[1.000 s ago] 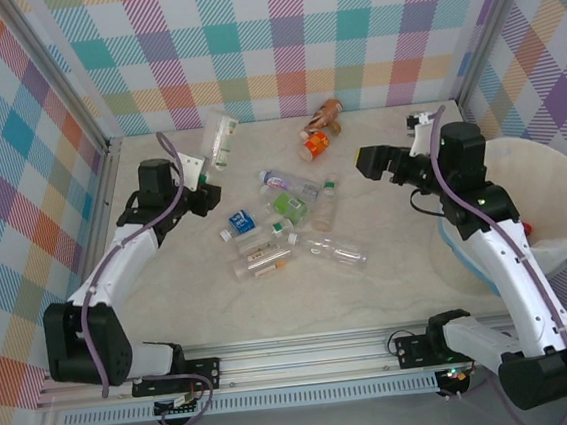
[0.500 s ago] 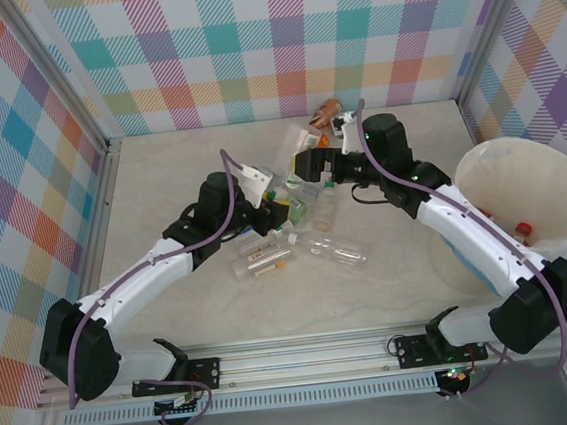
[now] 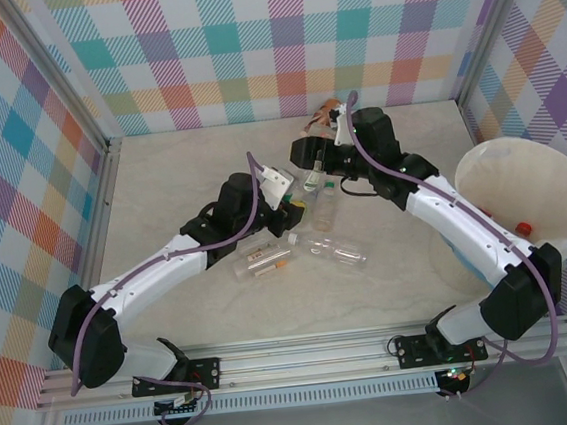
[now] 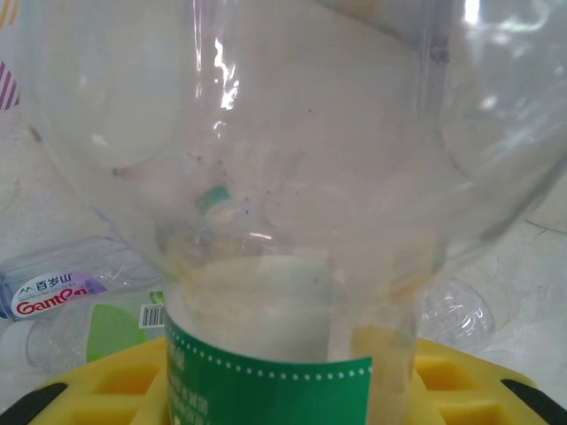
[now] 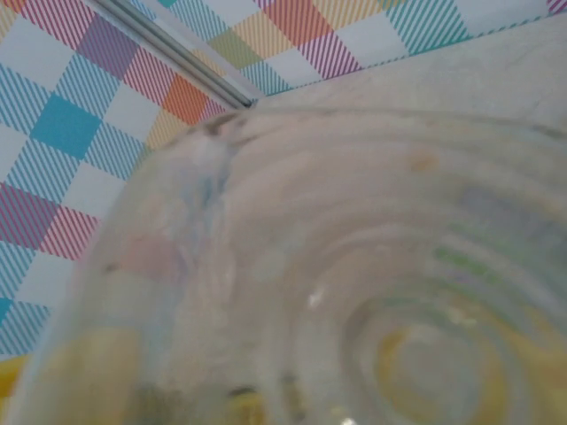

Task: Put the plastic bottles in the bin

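— The green-labelled bottle (image 4: 292, 177)?
— Clear plastic, glossy, with bright glints across its shoulder.
— And the bin (image 3: 551, 177)?
— Cream plastic, matt. The table (image 3: 159, 174) left of the bin is smooth, marble-patterned, with a faint sheen. The rail (image 3: 307, 354) nearer than the bin is brushed metal, perhaps aluminium.

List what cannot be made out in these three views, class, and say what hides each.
Right wrist: ribbed clear bottle, too close and blurred; cap, label and any grip unreadable.
Left wrist: green-labelled bottle, label cut off by the bottom edge.
Top external: orange-brown bottle partly behind the right arm; red-capped object in the bin too small to identify.
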Robot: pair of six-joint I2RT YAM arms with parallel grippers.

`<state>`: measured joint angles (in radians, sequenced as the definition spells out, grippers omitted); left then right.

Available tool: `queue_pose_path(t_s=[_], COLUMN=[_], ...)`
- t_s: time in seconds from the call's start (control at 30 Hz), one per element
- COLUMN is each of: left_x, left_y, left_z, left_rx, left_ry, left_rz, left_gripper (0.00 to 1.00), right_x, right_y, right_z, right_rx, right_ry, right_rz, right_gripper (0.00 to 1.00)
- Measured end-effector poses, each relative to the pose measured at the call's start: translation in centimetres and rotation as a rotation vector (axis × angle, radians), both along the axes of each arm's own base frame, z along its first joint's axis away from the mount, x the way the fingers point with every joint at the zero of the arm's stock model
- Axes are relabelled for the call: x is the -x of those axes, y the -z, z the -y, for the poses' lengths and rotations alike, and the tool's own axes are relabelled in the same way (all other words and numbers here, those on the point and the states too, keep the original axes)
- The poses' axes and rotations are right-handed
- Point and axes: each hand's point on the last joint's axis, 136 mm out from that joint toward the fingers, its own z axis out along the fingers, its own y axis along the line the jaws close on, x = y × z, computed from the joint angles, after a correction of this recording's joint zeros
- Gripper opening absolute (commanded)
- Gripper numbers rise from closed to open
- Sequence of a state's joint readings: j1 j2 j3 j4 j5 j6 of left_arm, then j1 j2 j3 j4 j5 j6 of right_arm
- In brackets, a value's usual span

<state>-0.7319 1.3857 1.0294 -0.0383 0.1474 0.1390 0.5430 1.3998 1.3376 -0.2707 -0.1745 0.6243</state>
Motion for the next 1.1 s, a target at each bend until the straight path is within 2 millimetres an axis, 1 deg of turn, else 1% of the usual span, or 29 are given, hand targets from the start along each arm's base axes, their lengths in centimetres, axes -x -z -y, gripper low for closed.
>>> queue_pose_path(t_s=[0.03, 0.07, 0.1, 0.17, 0.33, 0.43, 0.47, 0.5, 0.57, 0.67, 0.8, 0.97, 1.03, 1.1], left_x=[0.0, 0.0, 0.0, -0.1, 0.1, 0.3, 0.6, 0.9, 1.6, 2.0, 1.8, 1.2, 0.8, 0.4], left_y=[0.0, 0.0, -0.1, -0.2, -0.7, -0.4, -0.3, -0.2, -0.1, -0.5, -1.2, -1.4, -1.2, -0.6], left_z=[0.0, 0.0, 0.0, 0.1, 0.5, 0.4, 0.3, 0.3, 0.1, -0.1, -0.7, -1.7, -2.5, -3.7], left_rx=[0.001, 0.001, 0.003, 0.007, 0.035, 0.049, 0.059, 0.069, 0.086, 0.109, 0.139, 0.165, 0.175, 0.177], left_ry=[0.000, 0.000, 0.000, 0.001, 0.015, 0.014, 0.021, 0.029, 0.044, 0.047, 0.014, -0.049, -0.095, -0.155], left_rz=[0.001, 0.001, 0.003, 0.005, 0.008, 0.000, 0.000, 0.000, -0.006, 0.007, 0.030, 0.035, 0.037, 0.028], left_gripper=[0.05, 0.11, 0.18, 0.32, 0.64, 0.87, 0.97, 1.00, 1.00, 1.00, 1.00, 1.00, 1.00, 1.00], right_x=[-0.1, -0.1, -0.2, -0.2, 0.1, 0.4, 0.5, 0.5, 0.5, 0.6, 0.9, 1.4, 1.6, 1.9], right_y=[0.0, 0.0, 0.0, 0.0, -0.6, -0.9, -1.1, -1.2, -1.4, -1.5, -1.7, -2.2, -2.5, -2.9], right_z=[0.1, 0.2, 0.2, 0.3, 0.8, 1.0, 1.2, 1.3, 1.7, 2.3, 3.3, 4.5, 5.2, 6.2], right_rx=[0.000, 0.001, 0.003, 0.000, -0.005, -0.004, -0.002, 0.001, 0.009, 0.021, 0.044, 0.075, 0.099, 0.129], right_ry=[0.008, 0.013, 0.020, 0.029, 0.039, 0.040, 0.043, 0.048, 0.062, 0.087, 0.115, 0.147, 0.167, 0.192], right_rz=[-0.001, -0.002, -0.002, -0.003, 0.013, 0.026, 0.034, 0.040, 0.052, 0.064, 0.091, 0.125, 0.142, 0.166], right_gripper=[0.71, 0.66, 0.63, 0.59, 0.55, 0.54, 0.55, 0.55, 0.55, 0.54, 0.53, 0.53, 0.53, 0.52])
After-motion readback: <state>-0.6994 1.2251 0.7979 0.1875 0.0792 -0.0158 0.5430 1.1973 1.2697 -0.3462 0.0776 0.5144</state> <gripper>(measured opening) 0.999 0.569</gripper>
